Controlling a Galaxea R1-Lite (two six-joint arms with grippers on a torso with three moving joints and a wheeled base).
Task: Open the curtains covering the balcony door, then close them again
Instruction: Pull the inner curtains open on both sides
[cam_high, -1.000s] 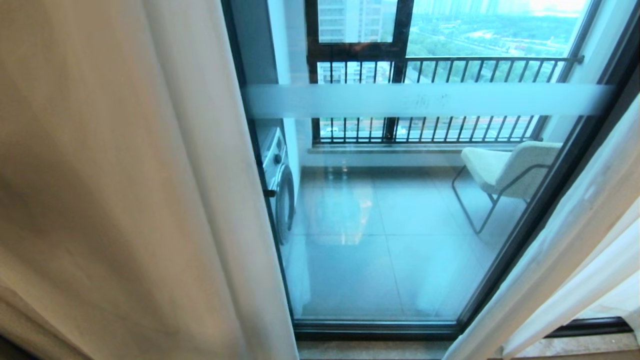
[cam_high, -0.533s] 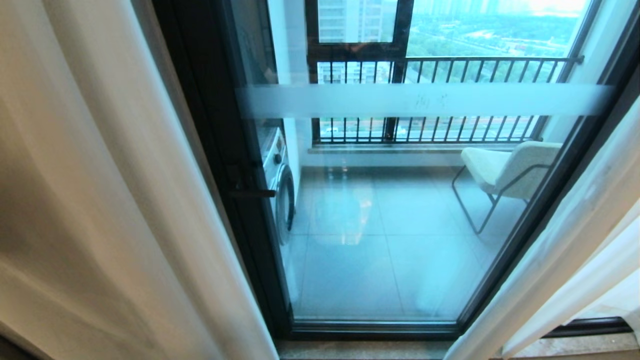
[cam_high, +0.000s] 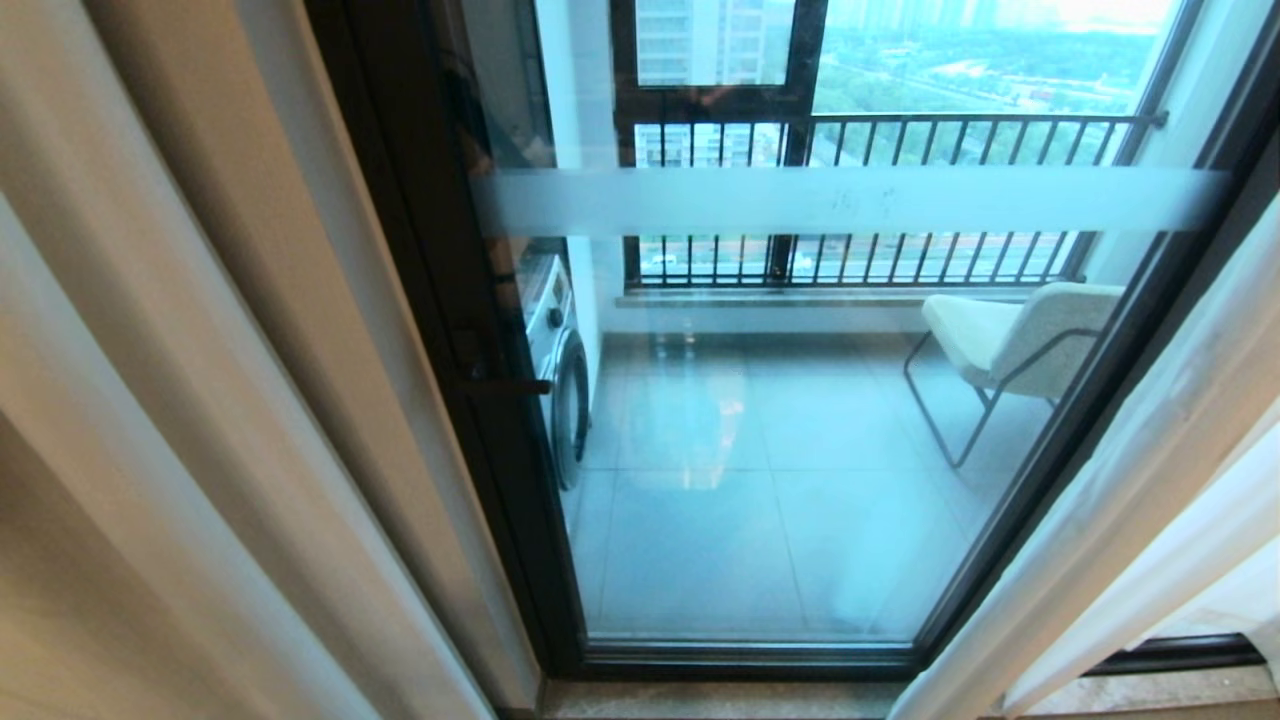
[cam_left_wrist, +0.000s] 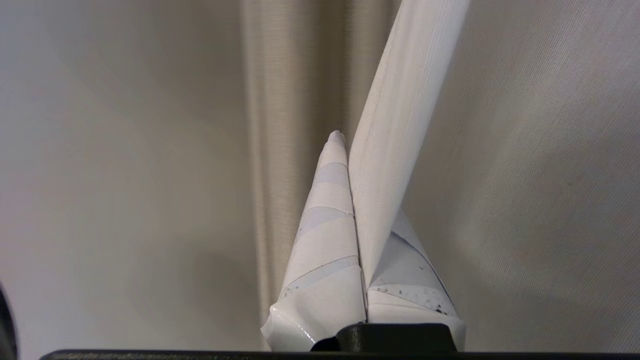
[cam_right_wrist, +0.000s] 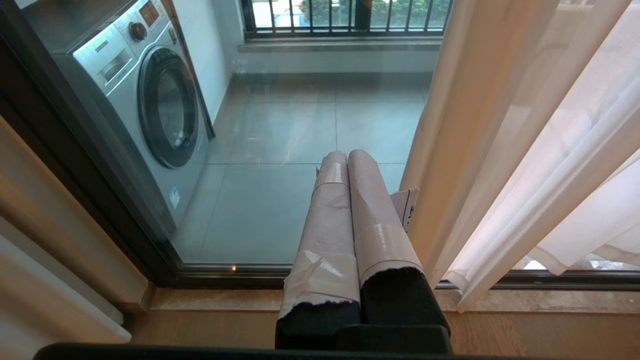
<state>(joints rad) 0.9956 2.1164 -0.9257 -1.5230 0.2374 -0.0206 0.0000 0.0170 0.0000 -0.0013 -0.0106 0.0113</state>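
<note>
Now | left tool clenched on curtains edge, panel drawn farther aside | balcony door uncovered | right tool clenched, empty, parked.

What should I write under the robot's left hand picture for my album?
The left gripper, shut on a fold of the white curtain, with beige drapes behind.

A silver front-loading washing machine stands on the grey tiled balcony floor against the left wall. A cream chair on thin dark legs sits at the right. Black railing lines the outer window, with trees and tall buildings beyond. Thick beige drapes hang at left.
</note>
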